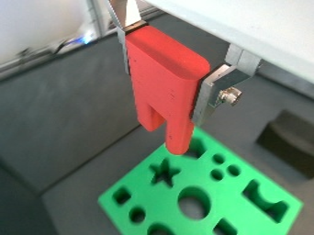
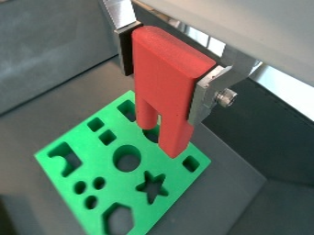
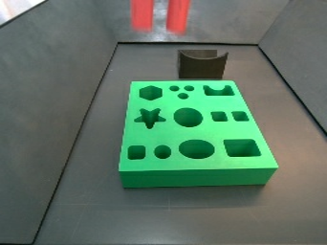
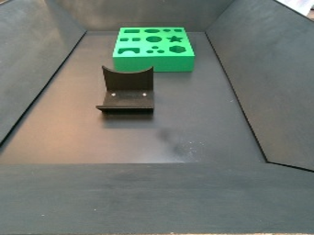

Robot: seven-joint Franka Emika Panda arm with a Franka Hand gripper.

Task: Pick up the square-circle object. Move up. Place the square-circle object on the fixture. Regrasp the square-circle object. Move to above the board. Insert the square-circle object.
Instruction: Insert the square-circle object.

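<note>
My claw (image 1: 166, 81) is clamped on the one square-circle object (image 1: 166, 81), a red peg held between my two silver fingers (image 1: 225, 83) in both wrist views (image 2: 168, 81); my far finger shows only as an edge behind the red body. The peg hangs with two prongs pointing down, both equally long, high above the board (image 1: 203, 195). In a wrist view one prong's tip overlaps the board's edge, so I cannot tell which cut-out lies under it. In a side view only the peg's lower ends (image 3: 161, 13) appear, cut off by the frame; my claw itself is out of that view. One green board (image 3: 194, 131) lies flat on the dark floor (image 3: 76, 182), with thirteen cut-outs countable in that side view. One fixture (image 3: 202, 63) stands just beyond the board, apart from it; in a side view (image 4: 127, 90) its base plate and notched upright show whole.
</note>
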